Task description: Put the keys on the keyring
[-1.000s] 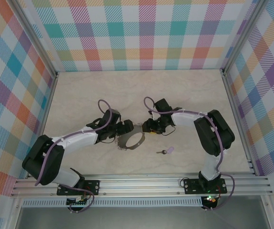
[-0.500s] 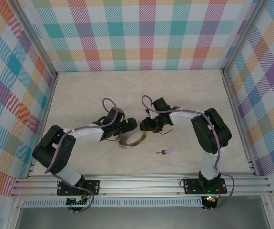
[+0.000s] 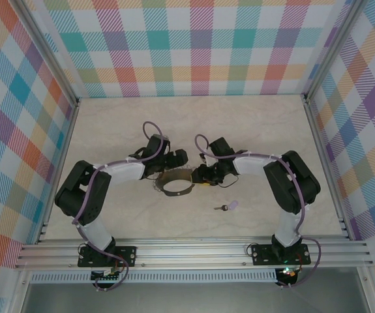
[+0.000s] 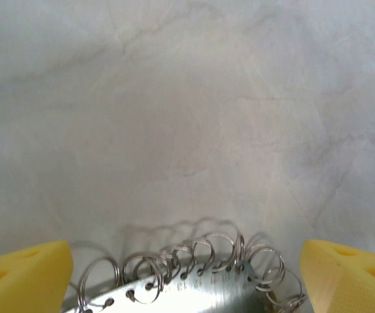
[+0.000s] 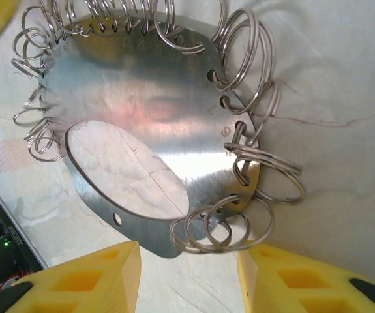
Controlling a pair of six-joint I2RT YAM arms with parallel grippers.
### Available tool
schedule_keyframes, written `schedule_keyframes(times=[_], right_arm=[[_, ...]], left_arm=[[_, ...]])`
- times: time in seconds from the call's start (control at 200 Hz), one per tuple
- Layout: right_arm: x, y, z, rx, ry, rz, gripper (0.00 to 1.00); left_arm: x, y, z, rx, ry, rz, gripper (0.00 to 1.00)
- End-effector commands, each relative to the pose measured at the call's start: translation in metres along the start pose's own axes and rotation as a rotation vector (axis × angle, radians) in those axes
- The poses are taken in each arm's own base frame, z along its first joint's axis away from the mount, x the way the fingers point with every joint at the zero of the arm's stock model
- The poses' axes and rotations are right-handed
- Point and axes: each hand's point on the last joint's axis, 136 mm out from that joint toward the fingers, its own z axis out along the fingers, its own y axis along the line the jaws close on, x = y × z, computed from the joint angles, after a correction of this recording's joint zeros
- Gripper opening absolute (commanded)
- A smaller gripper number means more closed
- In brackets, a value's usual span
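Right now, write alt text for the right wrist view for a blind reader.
A shiny silver keyring, a flat metal band rimmed with small wire loops, seen close against a pale marbled table. At the bottom, the two yellow fingers of the right gripper stand apart, one on each side of its near edge.

Light is bright and even, and shadows on the tabletop (image 3: 122, 124) are faint and soft. The keyring (image 5: 141, 111) carries pinkish glare in the right wrist view; the left wrist view is slightly hazy.
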Motion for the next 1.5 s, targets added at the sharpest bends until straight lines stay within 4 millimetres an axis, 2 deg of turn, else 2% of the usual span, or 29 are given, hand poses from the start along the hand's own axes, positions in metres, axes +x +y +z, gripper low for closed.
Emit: schedule_keyframes(times=[0.0, 0.125, 0.24, 0.385, 0.56, 0.765, 0.885, 1.265, 1.5], right_arm=[[0.001, 0.005, -0.011, 0.019, -0.026, -0.006, 0.44], [0.002, 0.003, -0.013, 0.034, -0.027, -0.016, 0.44], [0.004, 0.004, -0.012, 0.023, -0.011, -0.027, 0.43], [0.004, 0.005, -0.008, 0.015, 0.006, -0.040, 0.43], [-0.006, 0.005, -0.002, 0.018, 0.006, -0.051, 0.43], [-0.018, 0.010, 0.005, 0.000, 0.007, -0.055, 0.42], [-0.019, 0.011, 0.008, -0.012, 0.014, -0.055, 0.41], [0.004, 0.010, 0.009, -0.017, 0.052, -0.076, 0.39], [0.006, 0.005, 0.011, 0.050, 0.056, -0.131, 0.39]], left_arm=[[-0.017, -0.007, -0.006, 0.021, 0.000, 0.061, 0.90], [-0.028, -0.019, -0.021, 0.058, -0.007, 0.070, 0.90], [-0.031, -0.029, -0.038, 0.092, -0.009, 0.064, 0.90], [-0.026, -0.031, -0.055, 0.103, -0.007, 0.023, 0.90], [-0.018, -0.024, -0.069, 0.116, -0.027, -0.038, 0.90], [-0.009, -0.016, -0.074, 0.107, -0.038, -0.076, 0.91], [-0.008, -0.014, -0.076, 0.103, -0.041, -0.080, 0.91], [-0.008, -0.013, -0.074, 0.104, -0.039, -0.085, 0.91], [-0.008, -0.014, -0.076, 0.106, -0.042, -0.086, 0.91]])
